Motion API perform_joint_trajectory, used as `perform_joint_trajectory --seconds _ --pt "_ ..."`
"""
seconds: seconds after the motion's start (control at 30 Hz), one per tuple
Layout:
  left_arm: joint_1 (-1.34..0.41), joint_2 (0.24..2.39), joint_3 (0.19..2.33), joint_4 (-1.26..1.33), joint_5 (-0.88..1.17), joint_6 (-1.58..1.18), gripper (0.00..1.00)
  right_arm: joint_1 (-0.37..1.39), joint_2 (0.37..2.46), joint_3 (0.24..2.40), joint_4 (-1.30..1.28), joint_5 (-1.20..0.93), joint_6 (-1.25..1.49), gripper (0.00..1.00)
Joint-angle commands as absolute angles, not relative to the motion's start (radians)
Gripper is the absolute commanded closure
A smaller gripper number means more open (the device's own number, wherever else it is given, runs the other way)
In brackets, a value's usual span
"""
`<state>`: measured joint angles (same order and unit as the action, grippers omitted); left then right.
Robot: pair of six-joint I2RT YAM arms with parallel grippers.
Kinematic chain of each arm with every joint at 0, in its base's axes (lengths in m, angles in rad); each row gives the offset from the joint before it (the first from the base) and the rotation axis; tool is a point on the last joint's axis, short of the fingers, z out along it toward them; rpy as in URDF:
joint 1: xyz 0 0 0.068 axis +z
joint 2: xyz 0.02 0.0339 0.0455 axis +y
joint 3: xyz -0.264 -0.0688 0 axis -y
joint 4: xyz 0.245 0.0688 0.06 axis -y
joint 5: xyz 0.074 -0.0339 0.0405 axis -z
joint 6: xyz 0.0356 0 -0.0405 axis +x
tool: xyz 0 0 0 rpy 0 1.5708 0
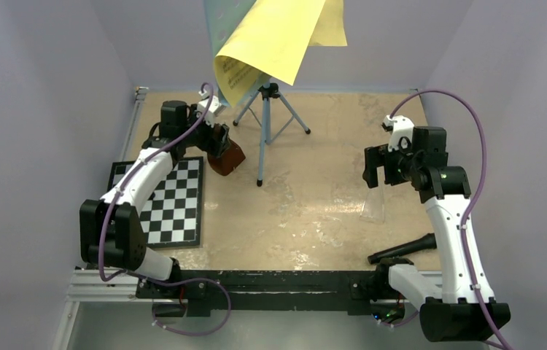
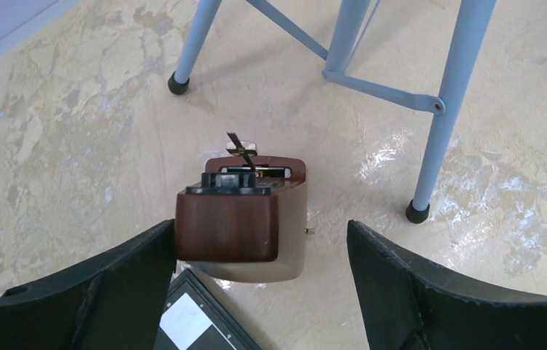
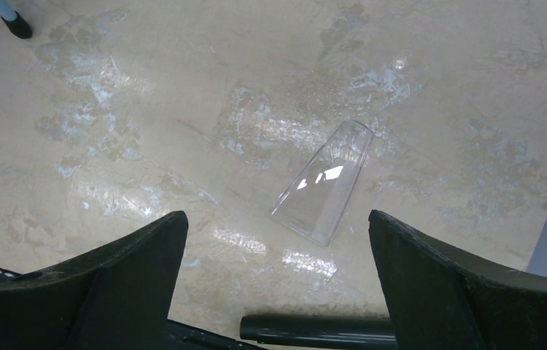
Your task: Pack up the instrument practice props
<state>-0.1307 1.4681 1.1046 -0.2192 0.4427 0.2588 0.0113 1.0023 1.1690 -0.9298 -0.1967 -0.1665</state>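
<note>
Left end effector (image 2: 260, 227) wide astride metronome (image 2: 225, 222); right end effector (image 3: 278, 216) hovers.

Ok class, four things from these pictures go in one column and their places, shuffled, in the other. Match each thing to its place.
1 metronome
2 yellow sheets
3 clear cover
4 chessboard

A up on the stand
B lying flat under the right tool
C at the left edge of the table
D inside the open left tool

Pairs: 1-D, 2-A, 3-B, 4-C
</note>
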Motion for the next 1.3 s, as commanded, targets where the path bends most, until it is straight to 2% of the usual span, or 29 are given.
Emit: perform_joint_trajectory --seconds 0.0,0.33,0.4,0.53,0.63,0.73,1.03,1.27 --pt "-0.163 1.489 1.155 -0.165 0.410 0.287 0.13 0.011 0.979 1.160 -0.927 -0.206 -0.185 0.01" --pt "-0.169 1.554 1.215 -0.213 0.384 0.326 0.35 0.011 1.012 1.194 -0.932 -0.206 -0.186 0.01" --pt "-0.169 1.571 1.232 -0.245 0.393 0.346 0.43 0.011 1.020 1.201 -0.934 -0.205 -0.186 0.01" --pt "-0.169 1.587 1.247 -0.302 0.415 0.392 0.68 0.011 1.031 1.214 -0.938 -0.206 -0.187 0.01" --pt "-0.161 1.566 1.243 -0.347 0.484 0.431 0.80 0.011 1.035 1.223 -0.945 -0.204 -0.195 0.02" --pt "-0.153 1.528 1.246 -0.411 0.543 0.459 0.98 0.011 1.032 1.229 -0.952 -0.205 -0.199 0.02" --pt "-0.140 1.382 1.189 -0.701 0.793 0.609 1.00 0.011 1.037 1.258 -0.968 -0.256 -0.231 0.02" --pt "-0.152 1.289 1.116 -0.905 0.954 0.882 1.00 0.011 1.029 1.254 -0.964 -0.425 -0.279 0.04"
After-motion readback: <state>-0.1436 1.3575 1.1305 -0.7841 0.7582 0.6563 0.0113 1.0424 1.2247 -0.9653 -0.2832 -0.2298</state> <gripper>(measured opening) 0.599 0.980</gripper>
